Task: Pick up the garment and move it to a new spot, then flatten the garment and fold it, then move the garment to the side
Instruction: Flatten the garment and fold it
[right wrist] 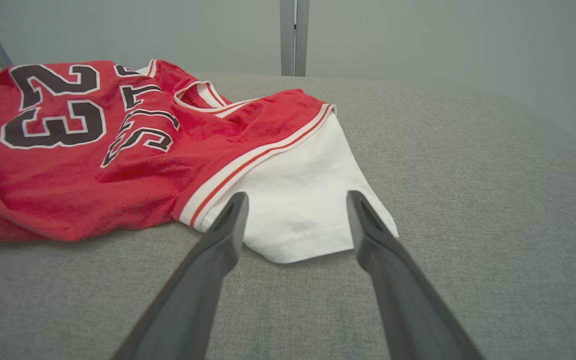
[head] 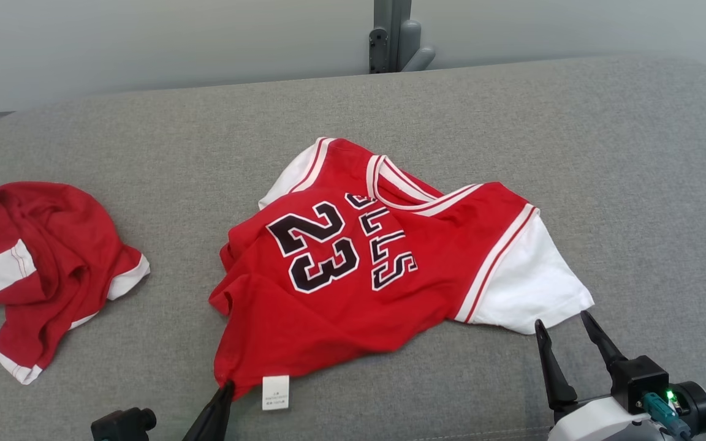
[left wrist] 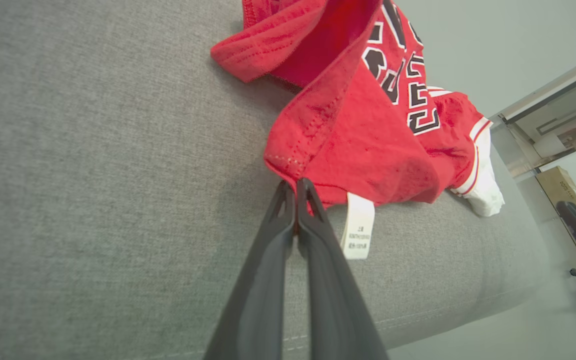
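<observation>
The garment point(head: 359, 269) is a red jersey with "23" in black and white sleeves, lying rumpled in the middle of the grey cushion point(head: 512, 122). My left gripper point(head: 227, 387) is shut on its near hem corner, beside a white label point(head: 276, 392); in the left wrist view the left gripper point(left wrist: 295, 186) pinches the red hem of the garment point(left wrist: 368, 150). My right gripper point(head: 562, 320) stands open just short of the white sleeve point(head: 531, 282). In the right wrist view the right gripper point(right wrist: 297, 197) frames the end of the sleeve point(right wrist: 298, 200), with nothing between its fingers.
A second red and white garment point(head: 40, 263) lies bunched at the cushion's left end. A grey post point(head: 393, 33) rises behind the cushion. The cushion's front edge runs just below both grippers. Bare grey cushion lies to the right of the jersey.
</observation>
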### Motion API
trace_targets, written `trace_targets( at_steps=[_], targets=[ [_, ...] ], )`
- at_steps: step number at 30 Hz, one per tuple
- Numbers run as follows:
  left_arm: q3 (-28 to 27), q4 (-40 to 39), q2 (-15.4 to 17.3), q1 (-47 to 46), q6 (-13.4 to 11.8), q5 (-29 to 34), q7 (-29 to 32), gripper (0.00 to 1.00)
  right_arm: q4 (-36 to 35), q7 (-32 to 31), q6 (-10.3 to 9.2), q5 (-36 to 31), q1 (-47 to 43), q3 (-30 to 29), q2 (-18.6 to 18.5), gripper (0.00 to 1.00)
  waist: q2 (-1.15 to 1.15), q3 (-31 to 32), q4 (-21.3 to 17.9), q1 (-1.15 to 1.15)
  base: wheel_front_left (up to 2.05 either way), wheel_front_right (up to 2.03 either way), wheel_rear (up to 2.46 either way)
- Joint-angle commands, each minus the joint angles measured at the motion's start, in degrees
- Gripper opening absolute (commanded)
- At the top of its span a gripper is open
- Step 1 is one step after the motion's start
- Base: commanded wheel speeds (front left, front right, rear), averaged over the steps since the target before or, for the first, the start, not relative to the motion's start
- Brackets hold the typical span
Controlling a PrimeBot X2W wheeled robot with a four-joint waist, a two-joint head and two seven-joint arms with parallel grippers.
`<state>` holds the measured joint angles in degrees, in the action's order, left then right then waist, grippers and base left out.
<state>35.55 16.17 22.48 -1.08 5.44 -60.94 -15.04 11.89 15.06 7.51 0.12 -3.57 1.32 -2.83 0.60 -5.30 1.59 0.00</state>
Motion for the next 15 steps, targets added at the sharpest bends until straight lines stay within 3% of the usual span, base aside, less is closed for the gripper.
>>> trace_targets(
  at_steps=[1,4,5,7,8,9,15],
  targets=[
    [-2.14,2.03,-1.17,1.08,0.59,1.62,-0.16,0.0,0.06,0.17,-0.04,-0.25,0.25,-0.15,-0.12,1.0,-0.6,0.22,0.25,0.0,0.0,0.0,0.0],
    [-5.71,5.76,-3.51,2.33,1.18,4.6,-0.15,0.02,0.1,0.17,-0.03,-0.47,0.2,-0.15,-0.11,1.0,-0.6,0.56,0.23,0.0,0.0,0.0,0.0],
    [-6.88,7.02,-4.21,2.68,1.38,5.7,-0.16,0.09,0.16,0.17,-0.03,-0.51,0.25,-0.06,-0.12,1.0,-0.6,0.64,0.12,0.0,0.0,0.0,0.0],
    [-9.06,9.08,-5.73,3.27,1.66,6.94,-0.15,0.45,0.06,0.17,-0.03,-0.4,0.44,-0.07,-0.12,1.0,-0.6,0.85,-0.18,0.0,0.0,0.0,0.0],
    [-9.88,9.8,-6.27,3.36,1.75,7.81,-0.16,0.79,0.09,0.17,-0.03,-0.35,0.43,-0.04,-0.11,1.0,-0.6,0.95,-0.34,0.0,0.0,0.0,0.0],
    [-10.57,10.41,-6.74,3.53,1.91,8.56,-0.16,1.0,0.12,0.17,-0.04,-0.31,0.41,-0.04,-0.11,1.0,-0.6,1.05,-0.47,0.0,0.0,0.0,0.0],
    [-11.22,13.71,-8.12,4.62,2.04,9.48,-0.1,1.0,0.17,0.17,-0.03,-0.19,-0.12,-0.11,-0.11,1.0,-0.6,1.64,-1.35,0.0,0.0,0.0,0.0]
  ],
)
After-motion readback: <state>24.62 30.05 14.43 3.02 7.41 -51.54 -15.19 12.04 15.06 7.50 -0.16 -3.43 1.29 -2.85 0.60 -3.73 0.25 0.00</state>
